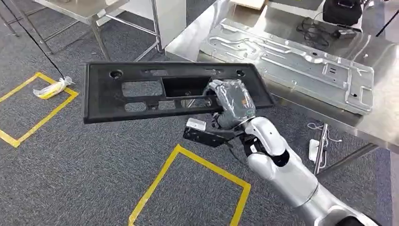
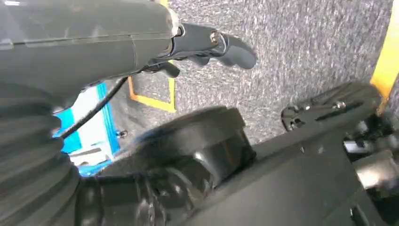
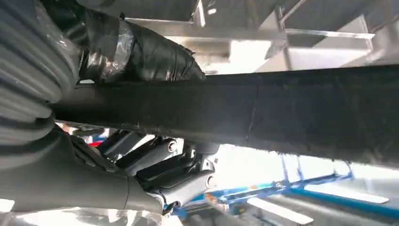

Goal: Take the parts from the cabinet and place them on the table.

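Grey carpet lies below: your right hand (image 1: 234,104) grips the black panel (image 1: 141,89) near its right end, long axis level, with the steel counter (image 1: 376,117) just right.

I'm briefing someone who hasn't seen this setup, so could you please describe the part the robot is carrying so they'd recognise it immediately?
Start at the shiny metal table on the right, where a silver stamped metal panel lies. Just left of it, above the grey carpet, the right hand holds a long black plastic panel near its right end. Unlike the silver panel, it is matte black with rectangular cut-outs and is held in the air.
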Tool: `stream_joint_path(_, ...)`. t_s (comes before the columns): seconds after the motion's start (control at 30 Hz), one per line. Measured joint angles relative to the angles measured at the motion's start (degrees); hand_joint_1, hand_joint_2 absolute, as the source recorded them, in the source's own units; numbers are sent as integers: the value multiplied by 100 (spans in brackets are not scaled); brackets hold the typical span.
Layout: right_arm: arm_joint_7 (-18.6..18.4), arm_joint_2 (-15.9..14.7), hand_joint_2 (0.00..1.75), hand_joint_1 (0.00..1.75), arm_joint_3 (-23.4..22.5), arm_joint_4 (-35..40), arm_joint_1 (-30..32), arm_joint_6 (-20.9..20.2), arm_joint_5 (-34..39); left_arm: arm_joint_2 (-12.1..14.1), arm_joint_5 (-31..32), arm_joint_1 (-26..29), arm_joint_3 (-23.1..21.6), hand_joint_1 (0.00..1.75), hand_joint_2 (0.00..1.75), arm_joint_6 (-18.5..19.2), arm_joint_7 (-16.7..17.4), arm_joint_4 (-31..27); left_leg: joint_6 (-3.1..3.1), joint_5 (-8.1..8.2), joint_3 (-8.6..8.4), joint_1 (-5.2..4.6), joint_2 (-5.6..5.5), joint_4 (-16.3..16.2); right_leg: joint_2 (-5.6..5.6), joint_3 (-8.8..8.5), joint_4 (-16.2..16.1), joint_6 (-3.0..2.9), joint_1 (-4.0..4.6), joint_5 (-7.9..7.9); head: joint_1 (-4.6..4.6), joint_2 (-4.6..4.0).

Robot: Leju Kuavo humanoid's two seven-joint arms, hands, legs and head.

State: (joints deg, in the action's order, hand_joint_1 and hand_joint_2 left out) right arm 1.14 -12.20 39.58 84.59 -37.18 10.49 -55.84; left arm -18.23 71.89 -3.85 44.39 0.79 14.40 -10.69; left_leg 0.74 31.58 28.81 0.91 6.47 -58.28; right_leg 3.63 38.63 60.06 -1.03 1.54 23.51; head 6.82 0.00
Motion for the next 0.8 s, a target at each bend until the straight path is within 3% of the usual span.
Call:
stream_joint_path(0.03,-4,-44,175,175,-42,24,-14,-9,0,-4,-4,-5,0,0,175,-2,-2,0,-27,16,-57,-23,69,43,-74,-22,-46,-18,-3,6,-4,0)
stream_joint_path(0.07,-15,-76,175,175,-85,78,-23,-13,0,-9,-7,-21,2,0,175,-4,-15,0,-63,80,-81,-1,34,58,-141,-125,-153,-39,-108,-8,-11,0)
stream_joint_path(0.1,-18,-98,175,175,-133,116,-49,-11,-2,-2,-13,-6,2,0,175,-4,-24,0,-74,146,-63,4,-254,-103,-206,-179,-211,-46,-99,-10,-11,0)
stream_joint_path(0.13,-28,-114,175,175,-162,116,-113,-17,-4,-2,-28,3,2,0,175,-4,-28,0,-81,307,106,16,-452,-444,-241,-202,-221,-93,-109,-5,-13,0)
stream_joint_path(0.2,-50,-118,175,175,-166,125,-151,-20,-83,-2,-48,-45,2,0,175,2,-48,0,-110,655,617,13,-589,-1379,-391,-239,-218,-134,-109,24,-13,0)
stream_joint_path(0.23,-72,-127,175,175,-164,129,-137,-26,-179,2,-52,-75,2,0,175,4,-59,-2,-122,687,813,9,-595,-1684,-471,-262,-208,-139,-103,44,-13,0)
stream_joint_path(0.27,-103,-140,175,175,-164,129,-134,-31,-243,2,-55,-93,2,0,175,4,-63,0,-122,557,879,8,-596,-1705,-561,-283,-188,-136,-103,67,-13,0)
stream_joint_path(0.33,-142,-183,175,175,-173,133,-148,-31,-297,2,-52,-81,2,0,175,4,-63,0,-100,-39,700,11,-611,-1060,-740,-320,-125,-109,-110,132,-13,0)
stream_joint_path(0.37,-146,-199,175,175,-179,140,-156,-28,-299,2,-50,-62,2,0,175,2,-61,0,-83,-352,556,12,-709,-589,-820,-323,-81,-88,-115,163,-13,0)
stream_joint_path(0.4,-146,-210,175,175,-179,140,-151,-28,-304,4,-52,-46,2,0,175,4,-66,0,-41,-357,488,31,-1013,-399,-890,-298,-47,-62,-135,189,-4,0)
stream_joint_path(0.43,-146,-216,175,175,-179,140,-163,-31,-306,2,-59,-49,0,0,175,4,-72,0,-26,-359,456,45,-1092,-256,-969,-247,24,-27,-117,190,-11,0)
stream_joint_path(0.47,-146,-221,175,175,-179,149,-155,-33,-308,2,-57,-58,0,0,175,4,-70,0,13,-245,382,25,-1040,-170,-1012,-179,20,18,-154,169,-15,0)
stream_joint_path(0.53,-175,-275,175,175,-183,149,-150,-61,-370,0,-57,-62,0,0,175,2,-74,0,70,-273,389,-11,-961,-142,-1120,-164,-40,96,-185,123,-18,0)
stream_joint_path(0.57,-240,-323,175,175,-190,149,-163,-115,-484,-32,-50,-65,2,0,175,4,-72,0,126,-311,338,78,-887,-52,-1147,-164,-45,116,-131,122,-24,0)
stream_joint_path(0.6,-313,-339,175,175,-190,138,-176,-162,-626,-20,-31,-60,2,0,175,-7,-50,-2,167,-332,274,78,-826,13,-827,-137,51,140,-118,178,2,0)
stream_joint_path(0.63,-391,-336,175,175,-188,97,-212,-223,-799,-24,-2,-50,2,0,175,-22,-11,-2,185,-334,233,75,-753,48,-594,0,312,170,-137,326,41,0)
stream_joint_path(0.67,-439,-319,175,175,-168,29,-241,-256,-926,-24,11,-49,2,0,175,-44,20,-2,189,-329,219,69,-687,61,-480,204,697,208,-166,489,43,0)
stream_joint_path(0.73,-536,-264,175,175,-118,-180,-254,-317,-1082,-20,20,-49,2,0,175,-52,66,-2,196,-294,198,72,-552,58,-393,652,1462,273,-237,714,41,0)
stream_joint_path(0.77,-607,-219,175,175,-66,-325,-252,-328,-1171,-20,22,-47,2,0,175,-55,85,-2,186,-272,176,80,-481,58,-373,743,1564,301,-274,656,41,0)
stream_joint_path(0.8,-660,-170,175,175,-26,-450,-251,-321,-1232,-20,28,-45,2,0,175,-57,96,-2,172,-247,148,87,-430,57,-354,687,1401,319,-299,480,41,0)
